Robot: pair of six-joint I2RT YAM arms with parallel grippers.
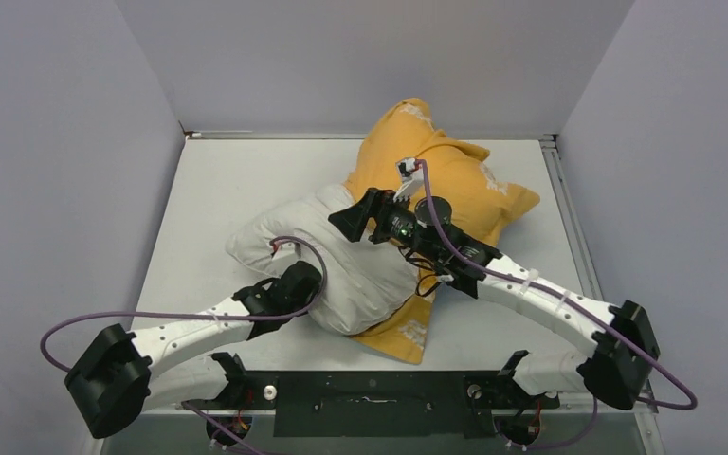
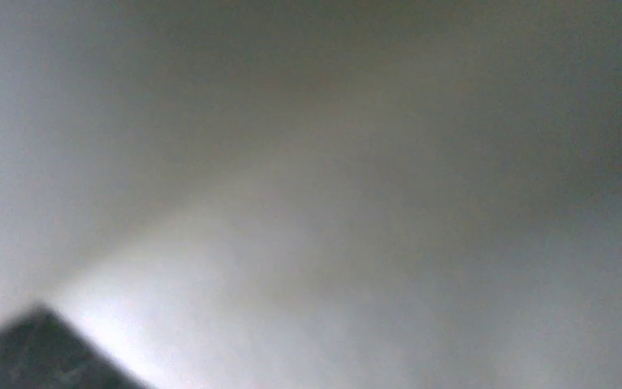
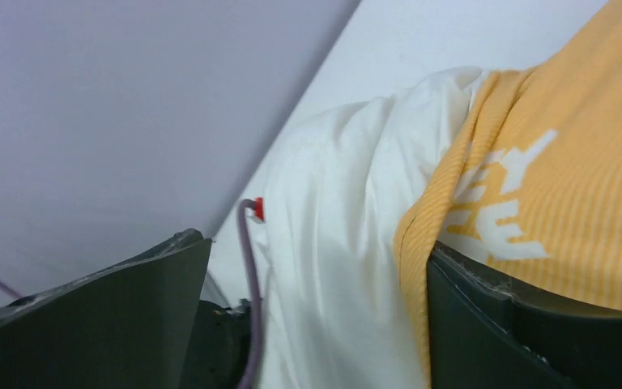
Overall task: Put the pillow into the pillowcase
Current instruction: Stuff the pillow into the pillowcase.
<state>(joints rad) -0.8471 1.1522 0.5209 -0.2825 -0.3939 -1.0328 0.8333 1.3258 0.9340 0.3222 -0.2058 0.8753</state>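
Roughly halfway, by the look of it. Plump off-white pillow of crinkly fabric [image 1: 351, 270] lying mid-table, far end already sheathed in the thin orange-yellow pillowcase with white lettering [image 1: 460, 175]. Near-left end bare, bulging out of the case's mouth. Orange hem [image 3: 413, 235] of that mouth running across the pillow's middle. A loose orange corner poking out from under the pillow on the near side. No blue face of the case in view.

Right jaws spread wide, straddling the hem, one finger over the white fabric and the other over the orange. Nothing clamped between them, as far as the right wrist view tells. Left arm [image 1: 199, 327] nosed into the pillow's near-left flank. Left wrist view nothing but a pale blur, so left jaws' state impossible to tell.

Left to do, judging from this: draw the hem on over the bare end, or push that end deeper in, then settle the corners. Pale grey table [image 1: 218, 190] beneath it all.
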